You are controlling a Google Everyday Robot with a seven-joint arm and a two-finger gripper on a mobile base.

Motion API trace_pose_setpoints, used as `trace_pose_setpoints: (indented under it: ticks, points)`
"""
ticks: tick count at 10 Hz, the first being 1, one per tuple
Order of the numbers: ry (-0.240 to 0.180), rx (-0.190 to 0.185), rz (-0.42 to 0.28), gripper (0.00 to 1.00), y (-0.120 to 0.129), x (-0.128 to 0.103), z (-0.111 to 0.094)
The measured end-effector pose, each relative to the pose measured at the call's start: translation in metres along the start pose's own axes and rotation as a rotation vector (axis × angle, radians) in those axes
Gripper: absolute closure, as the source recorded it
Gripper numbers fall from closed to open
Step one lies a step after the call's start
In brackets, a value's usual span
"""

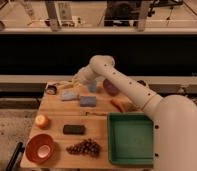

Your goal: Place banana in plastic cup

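Observation:
My gripper (pixel 77 81) is at the back left of the wooden table, at the end of the white arm that reaches in from the right. A pale yellow banana (pixel 63 86) shows just left of the gripper, low over the table's back edge. I cannot tell whether the gripper holds it. The light blue-grey plastic cup (pixel 92 87) stands upright just right of the gripper, partly hidden by the arm.
A purple bowl (pixel 111 88) and an orange carrot (pixel 120 104) lie right of the cup. A blue sponge (pixel 87 101), a grey-blue block (pixel 69 95), a small metal cup (pixel 52 90), a green tray (pixel 130 138), grapes (pixel 84 148), an orange bowl (pixel 40 148).

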Motion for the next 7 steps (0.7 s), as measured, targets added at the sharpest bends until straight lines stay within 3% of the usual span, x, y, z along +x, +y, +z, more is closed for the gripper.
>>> trace_pose_setpoints:
  ticks: [3,7]
  points:
    - [0.038,0.011,0.008,1.00,-0.003,0.016,-0.007]
    - [0.056,0.015,0.050,1.00,-0.001,0.042,-0.006]
